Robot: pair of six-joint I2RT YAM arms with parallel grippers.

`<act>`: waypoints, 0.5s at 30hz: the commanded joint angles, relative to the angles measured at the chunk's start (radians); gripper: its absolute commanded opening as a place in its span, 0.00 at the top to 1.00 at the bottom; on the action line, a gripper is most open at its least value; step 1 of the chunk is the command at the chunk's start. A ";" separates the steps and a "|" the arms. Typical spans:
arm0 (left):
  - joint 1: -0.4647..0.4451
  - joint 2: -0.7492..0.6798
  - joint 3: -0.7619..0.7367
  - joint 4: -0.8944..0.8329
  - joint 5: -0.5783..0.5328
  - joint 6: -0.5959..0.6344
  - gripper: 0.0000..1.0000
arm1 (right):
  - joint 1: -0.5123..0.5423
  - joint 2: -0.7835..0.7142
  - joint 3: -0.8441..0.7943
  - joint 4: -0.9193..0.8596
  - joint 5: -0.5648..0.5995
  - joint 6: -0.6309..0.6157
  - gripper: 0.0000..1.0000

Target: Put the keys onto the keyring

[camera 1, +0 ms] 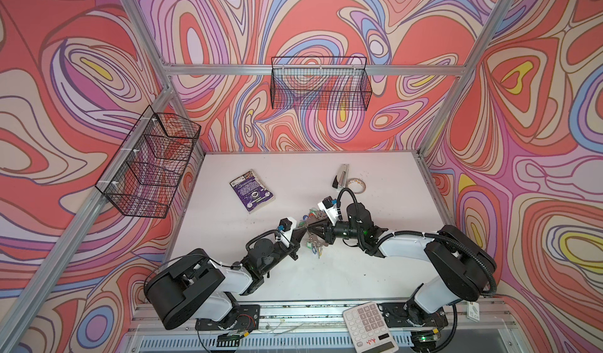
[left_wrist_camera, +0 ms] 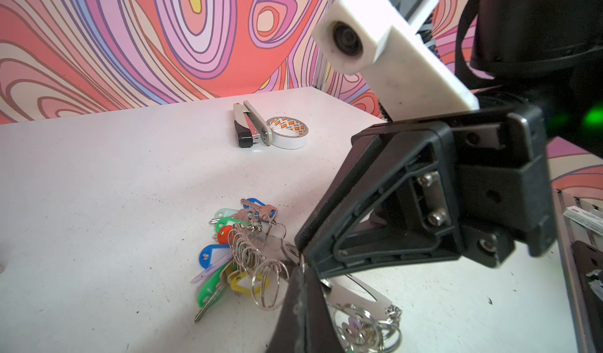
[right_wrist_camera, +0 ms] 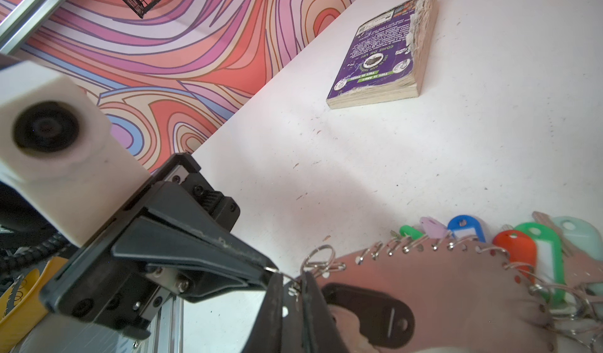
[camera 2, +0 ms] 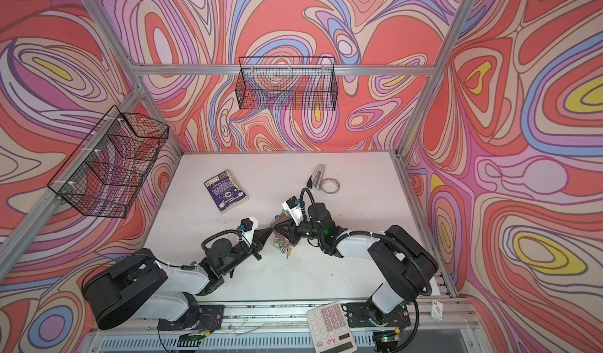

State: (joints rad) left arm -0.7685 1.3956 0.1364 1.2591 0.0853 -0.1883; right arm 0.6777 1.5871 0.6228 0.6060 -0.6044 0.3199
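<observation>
Keyring [right_wrist_camera: 440, 286] at mid-table [right_wrist_camera: 391, 172], right gripper [right_wrist_camera: 293, 302] pinching its rim; left gripper [right_wrist_camera: 270, 269] clamps a small ring [right_wrist_camera: 285, 275]; a black-tagged key lies against the plate.

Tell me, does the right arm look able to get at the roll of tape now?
Probably not at once. The tape lies close, with only the stapler beside it, but the right gripper looks shut on the keyring and must release first.
</observation>
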 commanded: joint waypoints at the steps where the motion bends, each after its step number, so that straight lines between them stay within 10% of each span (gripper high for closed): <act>1: 0.001 -0.026 -0.001 0.059 0.008 -0.005 1.00 | 0.019 0.024 0.011 -0.008 -0.019 -0.024 0.89; 15: 0.001 0.002 0.015 0.059 0.076 -0.006 1.00 | 0.032 0.044 0.019 0.016 -0.040 -0.024 0.89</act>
State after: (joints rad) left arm -0.7654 1.3922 0.1360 1.2587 0.1074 -0.1883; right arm 0.6888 1.6054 0.6228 0.6079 -0.6064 0.3180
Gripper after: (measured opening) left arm 0.047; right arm 0.116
